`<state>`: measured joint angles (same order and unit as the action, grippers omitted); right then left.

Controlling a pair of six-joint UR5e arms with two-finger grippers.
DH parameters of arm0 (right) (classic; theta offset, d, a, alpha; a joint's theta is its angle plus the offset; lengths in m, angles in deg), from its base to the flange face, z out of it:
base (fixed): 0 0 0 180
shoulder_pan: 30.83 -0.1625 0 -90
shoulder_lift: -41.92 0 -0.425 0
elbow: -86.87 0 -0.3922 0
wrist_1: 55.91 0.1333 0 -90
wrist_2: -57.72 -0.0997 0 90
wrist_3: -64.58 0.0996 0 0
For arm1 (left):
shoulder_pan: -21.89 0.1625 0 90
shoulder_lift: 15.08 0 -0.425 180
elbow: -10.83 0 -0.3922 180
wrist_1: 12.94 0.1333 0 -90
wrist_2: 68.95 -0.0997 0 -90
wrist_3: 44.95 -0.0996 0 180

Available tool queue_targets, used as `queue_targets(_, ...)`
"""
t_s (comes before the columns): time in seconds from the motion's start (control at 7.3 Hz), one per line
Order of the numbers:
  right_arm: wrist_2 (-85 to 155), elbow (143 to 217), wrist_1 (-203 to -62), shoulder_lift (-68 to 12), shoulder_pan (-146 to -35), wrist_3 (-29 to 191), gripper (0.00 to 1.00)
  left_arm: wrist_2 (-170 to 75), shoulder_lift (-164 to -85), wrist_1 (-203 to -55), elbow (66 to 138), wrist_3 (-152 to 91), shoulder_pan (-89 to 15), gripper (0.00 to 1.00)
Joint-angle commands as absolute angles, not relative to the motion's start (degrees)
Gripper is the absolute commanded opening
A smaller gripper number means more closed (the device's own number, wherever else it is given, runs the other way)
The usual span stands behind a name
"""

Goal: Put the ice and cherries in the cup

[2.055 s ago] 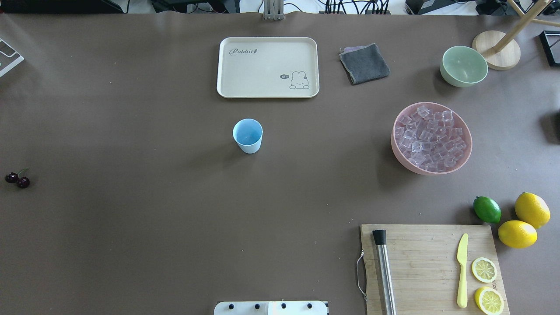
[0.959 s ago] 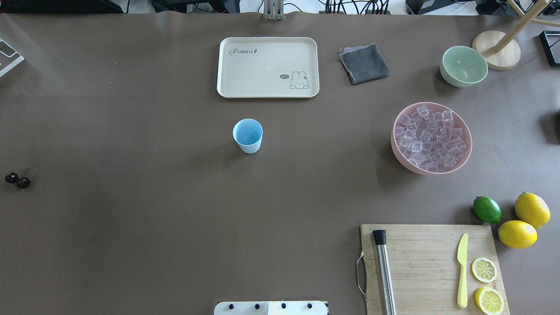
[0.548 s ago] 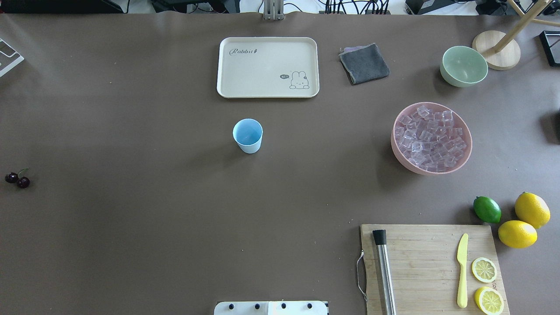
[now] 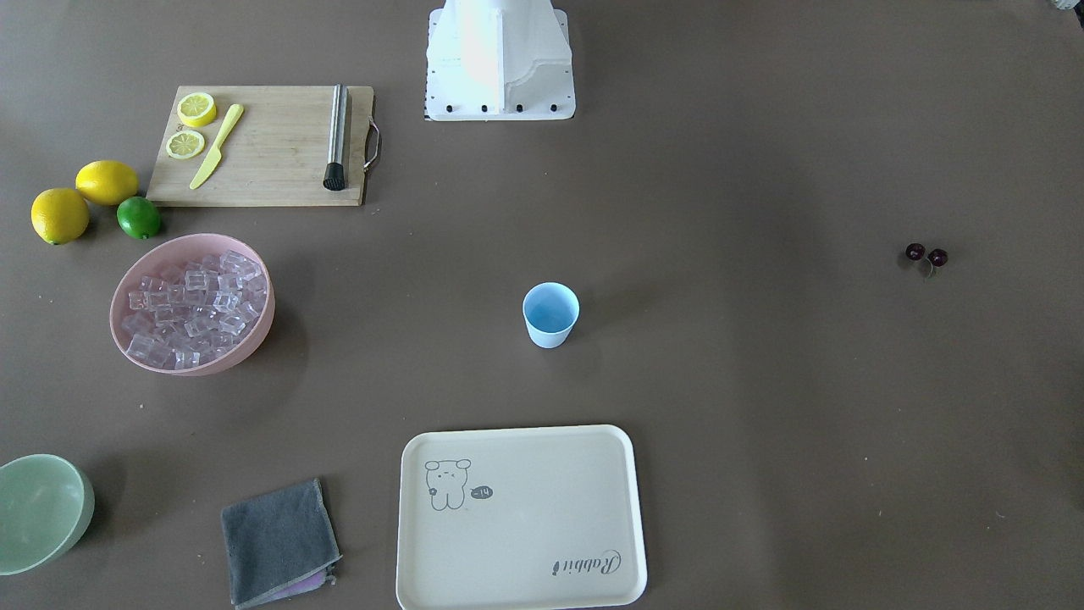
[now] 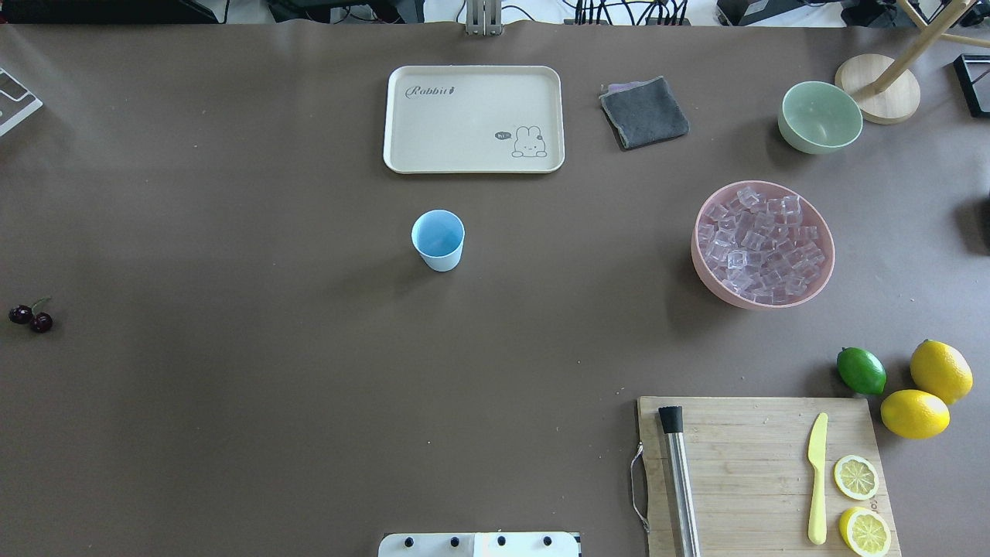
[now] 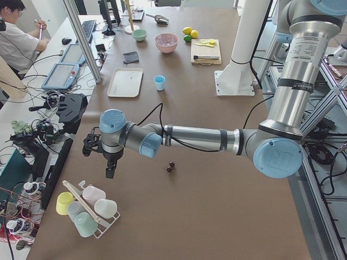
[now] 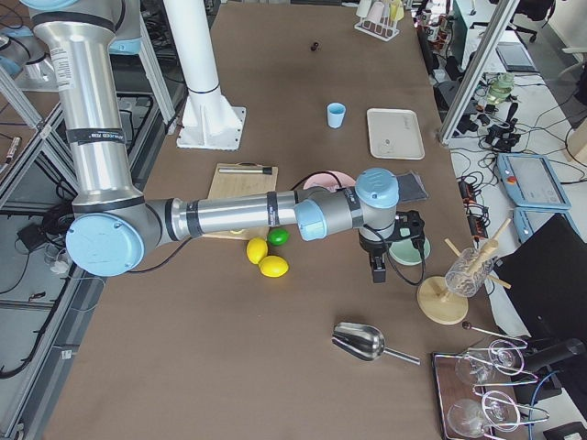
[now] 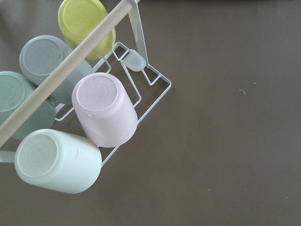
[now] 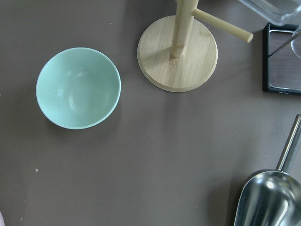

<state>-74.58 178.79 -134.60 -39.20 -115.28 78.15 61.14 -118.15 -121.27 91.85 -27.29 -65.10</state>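
Observation:
The light-blue cup (image 5: 438, 240) stands upright and empty mid-table; it also shows in the front view (image 4: 550, 315). The ice (image 5: 758, 244) fills a pink bowl (image 5: 718, 290) on the right. The cherries (image 5: 31, 317) lie at the far left edge, and show in the left exterior view (image 6: 170, 167). My left gripper (image 6: 110, 171) hangs beyond the cherries, over a cup rack. My right gripper (image 7: 376, 272) hangs past the pale green bowl. Both grippers show only in the side views, so I cannot tell whether they are open or shut.
A cream tray (image 5: 473, 118) and grey cloth (image 5: 643, 112) lie at the back. A pale green bowl (image 9: 78, 87), wooden stand (image 9: 178, 54) and metal scoop (image 9: 270, 197) sit below my right wrist. A rack of cups (image 8: 103, 113) sits below my left wrist. A cutting board (image 5: 750, 456), lime (image 5: 861, 370) and lemons sit front right.

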Motion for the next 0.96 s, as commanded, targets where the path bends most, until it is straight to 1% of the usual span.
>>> queue_targets(0.0,-76.22,181.59,-134.65,-37.8,-111.98,78.38,1.0,61.31,-118.79,-121.22,92.92,-27.29,-64.95,0.99)
queue_targets(0.14,-75.88,182.13,-134.39,-36.49,-107.87,81.86,1.0,61.31,-118.7,-121.22,93.01,-27.28,-64.86,0.99)
queue_targets(0.27,-75.0,184.84,-134.22,-35.17,-103.91,90.69,1.0,61.31,-118.7,-121.22,92.84,-27.37,-64.86,0.99)
queue_targets(0.41,-71.86,187.82,-134.3,-35.25,-98.56,94.52,1.0,61.31,-118.52,-121.65,92.92,-27.37,-64.86,0.99)
queue_targets(0.68,-65.28,190.56,-134.22,-34.55,-88.54,103.55,1.0,61.31,-117.91,-125.16,92.75,-27.28,-64.77,0.99)
queue_targets(0.82,-62.46,191.79,-134.22,-34.46,-84.49,104.39,1.0,61.31,-118.0,-125.17,92.75,-27.28,-64.69,0.99)
